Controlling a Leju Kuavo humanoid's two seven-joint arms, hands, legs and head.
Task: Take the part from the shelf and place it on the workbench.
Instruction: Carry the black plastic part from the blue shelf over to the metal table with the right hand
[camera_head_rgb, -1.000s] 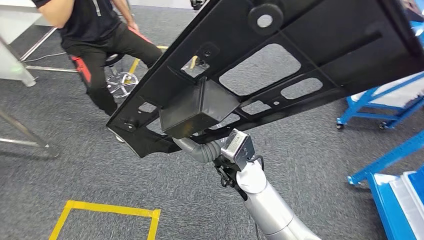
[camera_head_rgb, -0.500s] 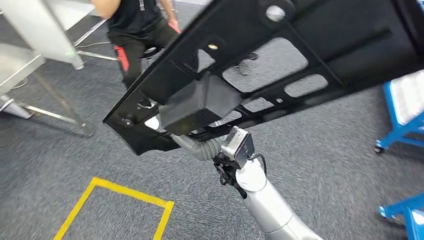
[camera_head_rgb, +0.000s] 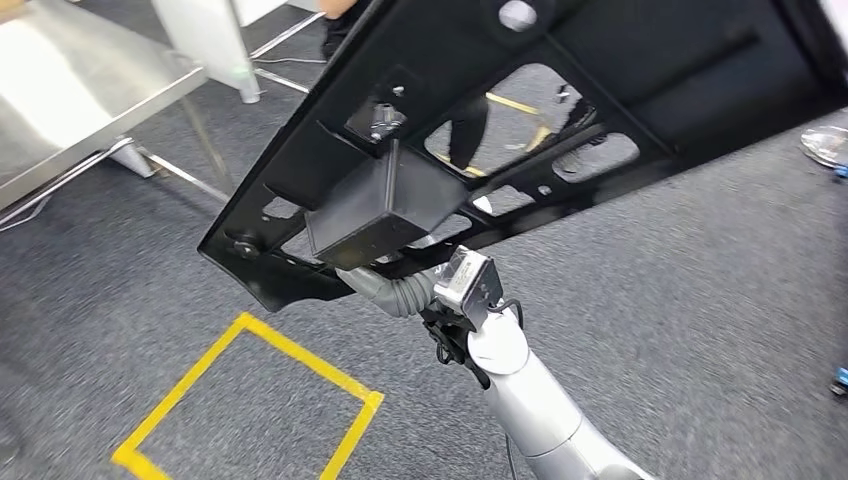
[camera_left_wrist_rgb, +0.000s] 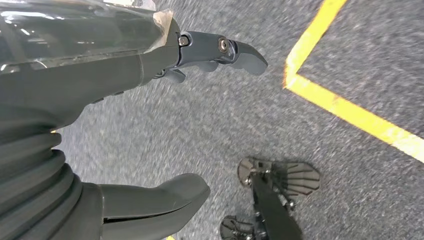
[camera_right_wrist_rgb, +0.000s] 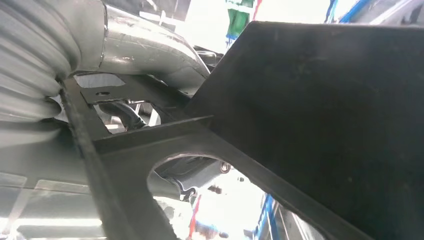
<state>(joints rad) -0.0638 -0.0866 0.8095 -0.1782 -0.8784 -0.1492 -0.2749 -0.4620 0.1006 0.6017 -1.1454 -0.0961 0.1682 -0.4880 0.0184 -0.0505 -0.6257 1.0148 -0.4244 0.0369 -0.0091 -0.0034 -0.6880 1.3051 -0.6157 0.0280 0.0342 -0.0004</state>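
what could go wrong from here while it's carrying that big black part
The part is long and tilted, held by the right hand near one low corner, so it could twist or slip in the fingers. Its wide panel hides much of the floor ahead, and a steel table and a person's legs are close by, so a far edge could hit them during a turn.

Grey carpeted floor (camera_head_rgb: 700, 300) with a yellow tape outline (camera_head_rgb: 250, 400).

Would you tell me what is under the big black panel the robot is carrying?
Under the black panel, grey carpet, a yellow tape line and someone's legs show through its holes. The right hand grips its underside, fingers hidden.
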